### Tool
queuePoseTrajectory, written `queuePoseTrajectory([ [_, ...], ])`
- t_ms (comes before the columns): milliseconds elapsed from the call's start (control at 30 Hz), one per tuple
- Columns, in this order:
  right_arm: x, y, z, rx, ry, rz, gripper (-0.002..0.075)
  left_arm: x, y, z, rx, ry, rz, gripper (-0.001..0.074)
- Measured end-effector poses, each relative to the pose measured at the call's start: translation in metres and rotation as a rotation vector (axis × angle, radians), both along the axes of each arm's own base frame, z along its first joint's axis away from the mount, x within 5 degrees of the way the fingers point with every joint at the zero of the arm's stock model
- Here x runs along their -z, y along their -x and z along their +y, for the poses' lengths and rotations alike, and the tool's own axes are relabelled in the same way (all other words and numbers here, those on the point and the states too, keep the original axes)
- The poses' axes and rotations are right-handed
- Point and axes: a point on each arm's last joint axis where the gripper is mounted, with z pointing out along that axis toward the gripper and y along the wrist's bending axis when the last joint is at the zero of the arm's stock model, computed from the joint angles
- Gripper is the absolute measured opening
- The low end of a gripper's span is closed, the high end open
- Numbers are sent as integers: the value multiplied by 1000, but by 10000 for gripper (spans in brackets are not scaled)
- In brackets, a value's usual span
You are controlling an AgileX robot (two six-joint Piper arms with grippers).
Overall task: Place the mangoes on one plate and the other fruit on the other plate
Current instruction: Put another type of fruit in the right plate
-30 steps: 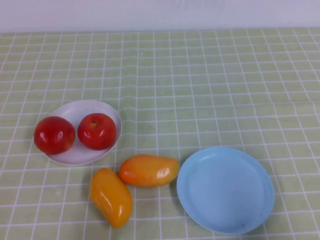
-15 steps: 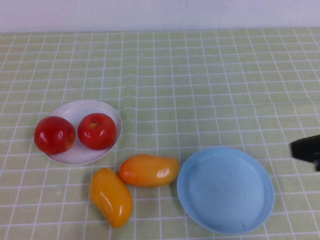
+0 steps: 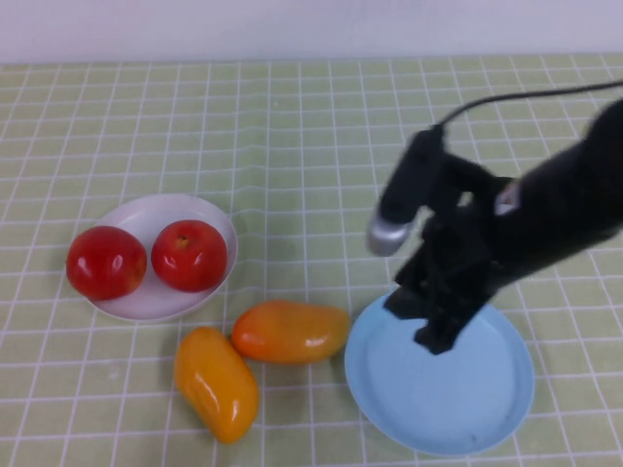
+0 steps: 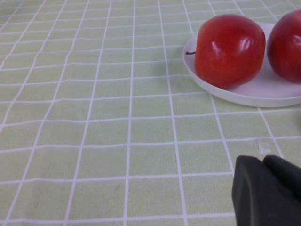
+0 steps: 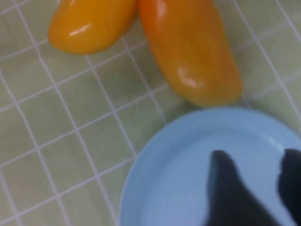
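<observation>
Our right gripper [image 3: 428,326] hung slightly parted and empty over the light blue plate [image 3: 467,418]. Just beside that plate's left rim lay the nearer mango [image 3: 290,332], long axis crosswise; our left gripper [image 4: 265,188] sat shut.

A: What covered the table?

B: A cloth [image 3: 292,146], pale green with a grid of thin white lines. It ran across the whole width, left to right, and from the near edge to the far edge.

A: Was it flat?

B: Not quite. The white lines bent a little near the middle, so it had soft creases there.

A: And past the far edge?

B: A plain white wall [image 3: 311,29] stood behind it.

A: Any marks on the cloth?

B: A small wrinkled spot [image 4: 262,147] showed on the left side.
</observation>
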Motion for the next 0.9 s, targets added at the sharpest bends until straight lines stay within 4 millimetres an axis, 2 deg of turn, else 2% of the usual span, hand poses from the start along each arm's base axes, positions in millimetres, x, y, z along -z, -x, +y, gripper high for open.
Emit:
queuePoseTrajectory([
  [33,2,-4,8,-38,11,-11,238,0,0,0,0,0,0,4],
  [67,4,-7,15,-93,26,-31,330,0,0,0,0,0,0,4],
  [167,14,-15,32,-240,73,-77,537,0,0,0,0,0,0,4],
  [267,30,-22,46,-335,106,-108,646,0,0,0,0,0,0,4],
  [367,48,-28,62,-406,116,-148,680,0,0,0,0,0,0,4],
  [633,76,-48,104,-496,118,-172,689,0,0,0,0,0,0,4],
  [900,106,-66,123,-508,140,-110,689,0,0,0,0,0,0,4],
])
